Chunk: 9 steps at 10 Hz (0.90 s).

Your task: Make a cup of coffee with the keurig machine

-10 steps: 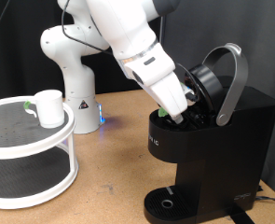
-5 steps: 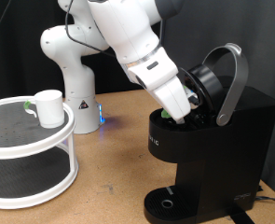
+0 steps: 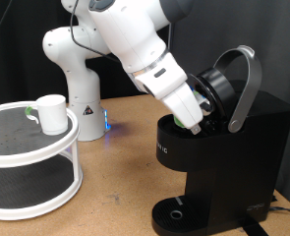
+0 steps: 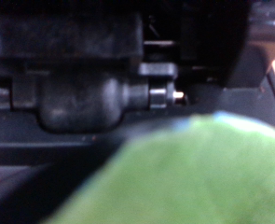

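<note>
Gripper (image 3: 197,122) reaching into open keurig machine (image 3: 223,157), finger spread hidden, cup (image 3: 51,113) on rack (image 3: 31,147)

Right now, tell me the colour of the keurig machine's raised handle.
Silver-grey handle, clearest in the exterior view.

The hand (image 3: 198,119) has crept slightly (rightward in the exterior view) deeper into the keurig machine (image 3: 223,157).
</note>
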Tool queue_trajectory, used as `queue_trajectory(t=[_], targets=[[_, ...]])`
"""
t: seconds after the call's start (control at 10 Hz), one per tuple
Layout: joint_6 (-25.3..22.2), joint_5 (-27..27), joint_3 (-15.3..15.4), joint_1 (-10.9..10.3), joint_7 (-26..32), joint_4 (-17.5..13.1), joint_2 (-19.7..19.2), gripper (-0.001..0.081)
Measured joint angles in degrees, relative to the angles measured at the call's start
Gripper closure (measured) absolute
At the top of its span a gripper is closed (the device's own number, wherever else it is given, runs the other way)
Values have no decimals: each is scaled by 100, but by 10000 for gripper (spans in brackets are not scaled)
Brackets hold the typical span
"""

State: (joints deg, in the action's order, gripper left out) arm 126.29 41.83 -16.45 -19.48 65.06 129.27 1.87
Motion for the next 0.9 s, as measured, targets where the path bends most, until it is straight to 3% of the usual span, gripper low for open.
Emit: queue_trajectory(t=[0.9], targets=[[-180,80,-29,27,128,0,40,3]])
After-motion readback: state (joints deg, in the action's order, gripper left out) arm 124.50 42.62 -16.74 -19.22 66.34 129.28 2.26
